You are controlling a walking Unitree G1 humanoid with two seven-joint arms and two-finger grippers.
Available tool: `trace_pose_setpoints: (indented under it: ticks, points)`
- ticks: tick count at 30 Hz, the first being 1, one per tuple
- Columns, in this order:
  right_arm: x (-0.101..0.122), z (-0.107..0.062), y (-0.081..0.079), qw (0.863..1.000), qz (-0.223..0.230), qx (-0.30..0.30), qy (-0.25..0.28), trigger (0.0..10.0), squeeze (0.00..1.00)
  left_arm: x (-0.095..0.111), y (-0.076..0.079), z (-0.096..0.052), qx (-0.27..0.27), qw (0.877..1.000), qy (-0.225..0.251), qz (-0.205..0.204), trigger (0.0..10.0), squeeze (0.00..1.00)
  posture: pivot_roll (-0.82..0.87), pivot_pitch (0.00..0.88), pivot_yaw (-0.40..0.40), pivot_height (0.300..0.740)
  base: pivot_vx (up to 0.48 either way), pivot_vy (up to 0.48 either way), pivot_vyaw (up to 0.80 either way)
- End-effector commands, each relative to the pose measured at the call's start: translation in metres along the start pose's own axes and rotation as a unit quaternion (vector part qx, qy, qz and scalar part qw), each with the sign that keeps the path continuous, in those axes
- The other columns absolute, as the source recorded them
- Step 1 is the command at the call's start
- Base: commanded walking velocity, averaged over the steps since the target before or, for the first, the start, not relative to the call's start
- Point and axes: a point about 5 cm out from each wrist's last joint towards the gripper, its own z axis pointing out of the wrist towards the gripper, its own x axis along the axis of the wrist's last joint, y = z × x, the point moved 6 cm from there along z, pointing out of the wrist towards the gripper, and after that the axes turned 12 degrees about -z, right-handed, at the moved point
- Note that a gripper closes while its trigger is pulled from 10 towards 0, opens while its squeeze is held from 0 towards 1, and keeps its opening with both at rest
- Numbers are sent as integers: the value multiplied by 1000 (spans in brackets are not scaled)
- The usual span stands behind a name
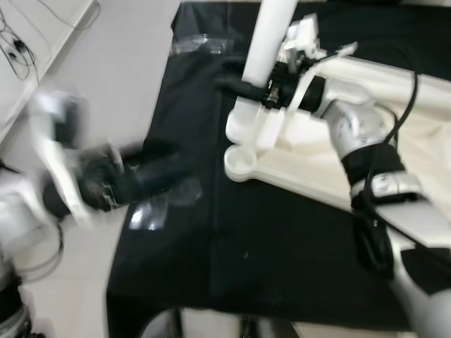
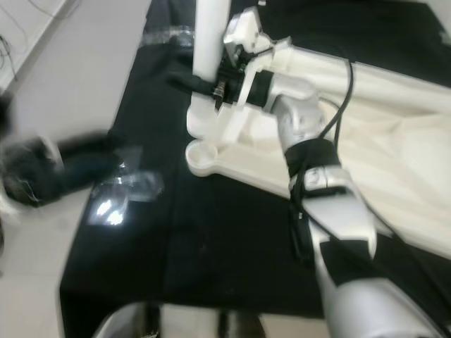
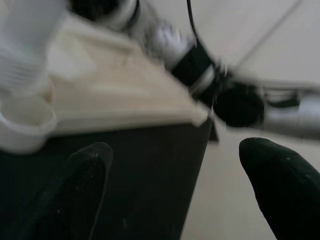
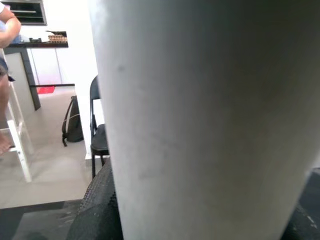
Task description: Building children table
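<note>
Bright, even room light, soft pictures.
The left gripper point(image 1: 151, 172) was smeared by motion blur; the white table leg point(image 4: 210, 120) was unsharp.

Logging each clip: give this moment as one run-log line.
right gripper: shut on upright white cylindrical table leg | leg: beside socket of white plastic tabletop on black cloth | left gripper: open, blurred

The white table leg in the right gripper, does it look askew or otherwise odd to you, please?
Nothing stands out. The white table leg is held roughly upright beside a socket of the overturned tabletop, with the right gripper around it. That socket is empty.
</note>
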Motion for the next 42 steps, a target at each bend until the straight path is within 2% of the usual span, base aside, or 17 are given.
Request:
trace_pose_setpoints:
  ticks: [1,2,3,4,5,6,9,11,12,14,17,18,22,29,34,42]
  points:
    - [-2,2,-13,999,5,44,6,10000,0,-34,13,9,1,999,-46,3,10000,0,100,286,-50,740,0,0,0]
    - [-2,2,-13,999,5,44,6,10000,0,-34,13,9,1,999,-46,3,10000,0,100,286,-50,740,0,0,0]
    - [-3,2,-18,998,8,58,7,10000,0,-50,14,14,17,998,-55,-4,10000,0,94,297,-48,740,0,0,0]
    - [-3,2,-18,998,8,58,7,10000,0,-50,14,14,17,998,-55,-4,10000,0,94,297,-48,740,0,0,0]
    - [-4,2,-21,998,11,67,7,10000,0,-58,16,17,29,998,-59,-9,10000,0,94,297,-48,740,0,0,0]
    - [-3,3,-26,996,18,83,18,10000,0,-68,12,20,67,996,-51,-19,10000,0,91,311,-49,740,0,0,0]
    - [-2,4,-29,995,22,94,27,10000,0,-75,10,20,94,994,-44,-26,10000,0,91,314,-49,740,0,0,0]
    - [-1,4,-37,992,28,121,36,10000,0,-86,-3,16,168,985,-33,-19,10000,0,89,327,-52,740,0,0,0]
    - [-1,4,-37,992,28,121,36,10000,0,-86,-3,16,168,985,-33,-19,10000,0,89,327,-52,740,0,0,0]
    - [-4,5,-40,990,28,132,34,10000,0,-96,-10,14,209,977,-32,-3,10000,0,89,340,-54,740,0,0,0]
    - [-4,6,-41,990,29,136,33,10000,0,-100,-13,13,233,972,-25,10,10000,0,86,346,-56,740,0,0,0]
    - [-4,8,-41,989,30,138,32,10000,0,-97,-18,9,279,960,1,37,10000,0,89,363,-53,740,0,0,0]
    - [-5,9,-39,990,29,134,30,10000,0,-94,-19,3,303,952,16,48,10000,0,95,374,-51,740,0,0,0]
    - [-1,5,-32,991,23,129,28,10000,0,-95,1,-1,317,945,26,80,10000,0,106,410,-50,740,0,0,0]
    - [5,-1,-32,988,17,149,25,10000,0,-99,15,1,308,946,45,87,10000,0,103,444,-51,740,0,0,0]
    - [2,0,-40,982,15,188,3,10000,0,-101,23,4,299,949,60,85,10000,0,100,466,-69,740,0,0,0]
